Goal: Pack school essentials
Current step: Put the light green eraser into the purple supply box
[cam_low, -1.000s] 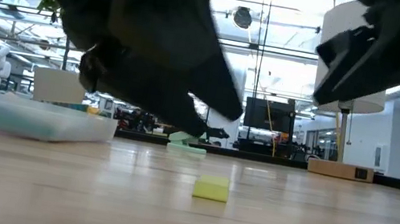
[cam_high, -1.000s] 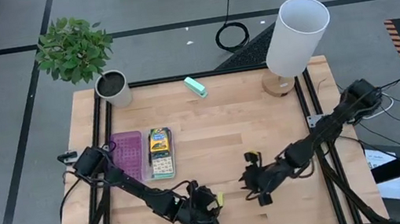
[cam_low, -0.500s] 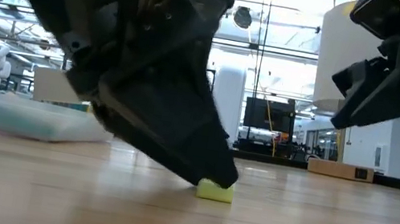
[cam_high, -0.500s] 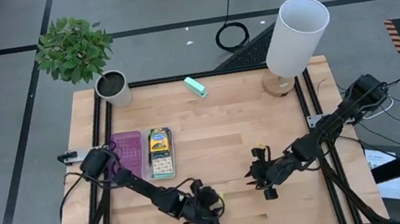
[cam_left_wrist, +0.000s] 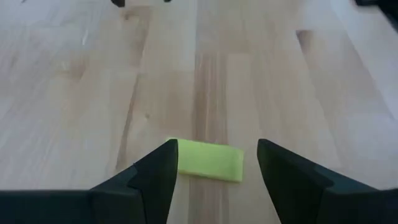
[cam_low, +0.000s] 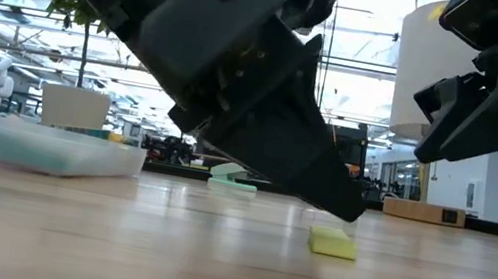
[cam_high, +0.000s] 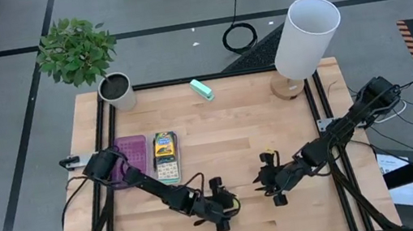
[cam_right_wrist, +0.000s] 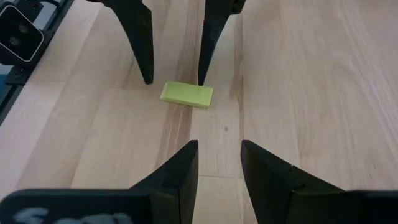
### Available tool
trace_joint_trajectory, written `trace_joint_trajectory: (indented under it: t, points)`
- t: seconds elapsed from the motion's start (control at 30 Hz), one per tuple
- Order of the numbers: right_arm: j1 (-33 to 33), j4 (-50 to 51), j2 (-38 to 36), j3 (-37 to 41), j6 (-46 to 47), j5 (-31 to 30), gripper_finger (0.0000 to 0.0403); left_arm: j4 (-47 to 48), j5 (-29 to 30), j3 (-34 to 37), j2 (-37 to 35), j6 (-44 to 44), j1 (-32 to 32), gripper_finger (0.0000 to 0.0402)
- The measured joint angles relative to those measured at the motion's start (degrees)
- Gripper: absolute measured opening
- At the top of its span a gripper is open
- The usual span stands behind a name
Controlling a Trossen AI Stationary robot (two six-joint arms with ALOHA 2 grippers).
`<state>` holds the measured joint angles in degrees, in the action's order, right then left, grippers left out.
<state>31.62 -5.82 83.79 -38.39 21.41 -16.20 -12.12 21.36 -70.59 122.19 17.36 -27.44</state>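
Yellow piece [cam_left_wrist: 208, 160] is framed between the parted fingers of the left gripper [cam_high: 231, 206] on the wooden table [cam_high: 258, 132]; right gripper [cam_high: 269, 188] is held spread nearby.

Even overhead light on the worktop, strong backlight at table height

From above, the wooden worktop [cam_high: 226, 137] is evenly and brightly lit, with only soft, short shadows beside the white lamp [cam_high: 305, 35] and no hard glare. In the low view, bright ceiling lights and windows behind the lamp [cam_low: 431, 79] wash out the room, so the left claw [cam_low: 343, 211] reads as a near-black silhouette, and the worktop close to the camera is soft and out of focus. In the left wrist view the tiny yellow piece [cam_left_wrist: 208, 160] is fairly sharp while the near dark fingers [cam_left_wrist: 155, 180] are blurred; wood beyond it pales into a hazy sheen. The right wrist view is crisp around the yellow piece [cam_right_wrist: 186, 94], its own fingers [cam_right_wrist: 180, 171] soft.
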Motion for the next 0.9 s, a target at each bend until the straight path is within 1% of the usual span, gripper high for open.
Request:
trace_joint_trajectory:
  t: [0.1, 0.27, 0.4, 0.47, 0.63, 0.9]
  points:
    - [0.00, -0.01, 0.00, 0.00, 0.16, 0.79, 0.0114, 1.16, 0.70, 0.02, -0.37, 0.91, 0.17, 0.0225]
    - [0.02, -0.59, 0.00, 0.00, 0.57, 1.19, 0.0114, 5.90, 0.75, -0.01, -2.71, 12.78, -0.11, 0.0225]
    - [0.02, -2.37, 0.00, 0.00, 0.47, 1.26, 0.0114, 9.82, -0.50, 0.00, -2.75, 17.49, -1.12, 0.0226]
    - [0.02, -3.12, 0.00, 0.00, 0.39, 1.28, 0.0114, 9.60, -1.81, -0.02, -2.30, 17.50, -1.18, 0.0225]
    - [0.00, -3.37, 0.00, 0.00, -0.32, 1.28, 0.0114, 8.99, -2.75, 0.02, -2.14, 12.98, 0.35, 0.0225]
    - [0.00, -3.32, 0.00, 0.00, -1.11, 1.26, 0.0114, 4.89, -15.28, -0.09, -0.51, 9.48, 5.58, 0.0225]
